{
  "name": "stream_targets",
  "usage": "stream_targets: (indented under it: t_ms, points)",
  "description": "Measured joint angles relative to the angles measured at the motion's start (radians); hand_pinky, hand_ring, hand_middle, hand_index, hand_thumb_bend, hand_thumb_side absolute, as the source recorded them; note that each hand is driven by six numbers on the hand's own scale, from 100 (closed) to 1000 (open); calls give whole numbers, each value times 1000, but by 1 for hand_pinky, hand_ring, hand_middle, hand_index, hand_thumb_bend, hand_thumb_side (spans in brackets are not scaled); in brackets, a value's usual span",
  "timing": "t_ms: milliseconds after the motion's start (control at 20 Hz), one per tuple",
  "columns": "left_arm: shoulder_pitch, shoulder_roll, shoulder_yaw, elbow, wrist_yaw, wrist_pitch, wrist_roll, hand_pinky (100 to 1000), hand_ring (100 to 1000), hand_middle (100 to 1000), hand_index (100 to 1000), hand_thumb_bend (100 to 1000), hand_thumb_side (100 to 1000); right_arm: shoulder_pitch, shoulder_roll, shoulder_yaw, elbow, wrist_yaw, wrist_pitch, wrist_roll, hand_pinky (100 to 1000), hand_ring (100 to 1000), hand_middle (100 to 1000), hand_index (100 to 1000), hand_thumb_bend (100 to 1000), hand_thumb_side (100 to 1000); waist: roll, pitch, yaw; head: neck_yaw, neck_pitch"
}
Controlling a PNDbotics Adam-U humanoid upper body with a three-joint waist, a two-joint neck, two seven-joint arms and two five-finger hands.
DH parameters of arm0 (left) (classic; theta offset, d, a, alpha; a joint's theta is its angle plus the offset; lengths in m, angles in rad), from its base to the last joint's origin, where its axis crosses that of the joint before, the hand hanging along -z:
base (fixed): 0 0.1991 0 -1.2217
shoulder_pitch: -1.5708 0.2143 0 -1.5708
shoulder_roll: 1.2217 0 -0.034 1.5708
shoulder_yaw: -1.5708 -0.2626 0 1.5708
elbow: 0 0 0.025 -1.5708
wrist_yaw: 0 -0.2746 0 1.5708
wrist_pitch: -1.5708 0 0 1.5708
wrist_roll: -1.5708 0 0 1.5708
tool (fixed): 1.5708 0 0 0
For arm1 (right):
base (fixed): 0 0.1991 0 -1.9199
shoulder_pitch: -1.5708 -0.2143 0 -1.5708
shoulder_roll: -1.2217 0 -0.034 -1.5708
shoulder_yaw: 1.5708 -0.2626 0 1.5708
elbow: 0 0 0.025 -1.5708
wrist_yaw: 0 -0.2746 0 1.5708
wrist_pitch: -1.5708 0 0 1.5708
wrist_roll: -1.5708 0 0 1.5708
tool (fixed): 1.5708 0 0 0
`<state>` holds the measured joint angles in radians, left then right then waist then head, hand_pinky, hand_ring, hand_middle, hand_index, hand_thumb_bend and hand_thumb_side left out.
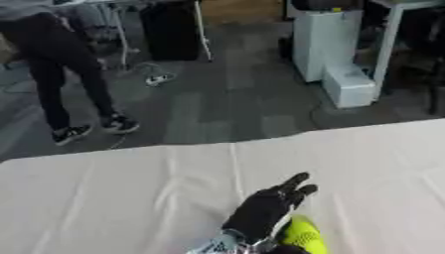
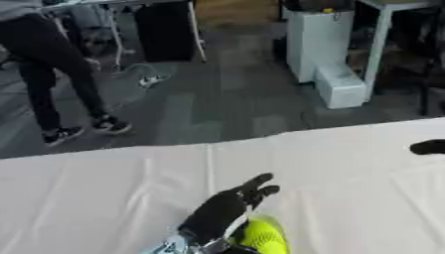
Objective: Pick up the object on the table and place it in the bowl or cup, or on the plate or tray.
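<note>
Yellow-green object (image 2: 259, 236) sits under our left hand (image 1: 260, 211) near the table's (image 1: 104, 198) front edge. Fingers straight, pointing fwd; we can't tell if it grips the object. Right hand (image 2: 427, 147) only a dark tip at the right edge.

Table (image 1: 104, 198) under white cloth, creased lengthwise, far edge running askew across view. Yellow-green object (image 2: 260, 237) lies on cloth at near edge, partly hidden. Small dark shape (image 2: 427, 147) at right edge of right eye view; identity unclear.
</note>
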<state>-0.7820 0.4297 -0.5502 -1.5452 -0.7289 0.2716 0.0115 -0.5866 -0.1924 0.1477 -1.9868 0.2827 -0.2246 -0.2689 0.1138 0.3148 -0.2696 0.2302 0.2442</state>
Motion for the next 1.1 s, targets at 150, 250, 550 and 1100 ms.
stream_targets:
  t_ms: [150, 250, 550, 1100]
  points:
    - [0, 0, 0, 0, -2, 0, -8, 737, 848, 1000, 983, 868, 984, 0, 0, 0, 0, 0, 0, 0, 559, 835, 892, 937, 100, 991, 0, 0, 0, 0, 0]
    - [0, 0, 0, 0, -2, 1, -12, 737, 849, 1000, 987, 863, 986, 0, 0, 0, 0, 0, 0, 0, 559, 835, 892, 937, 100, 991, 0, 0, 1, -1, 0]
    - [-3, 18, 28, -49, -6, 11, 3, 727, 830, 1000, 987, 767, 998, 7, -1, 0, 0, 0, 1, -1, 560, 835, 892, 937, 100, 990, 0, -15, 24, -11, 9]
    - [60, 151, 240, -426, 91, 20, 161, 763, 845, 1000, 980, 720, 1000, 28, -11, -4, 0, 5, 10, -2, 563, 835, 893, 937, 100, 996, -12, -54, 124, -77, 19]
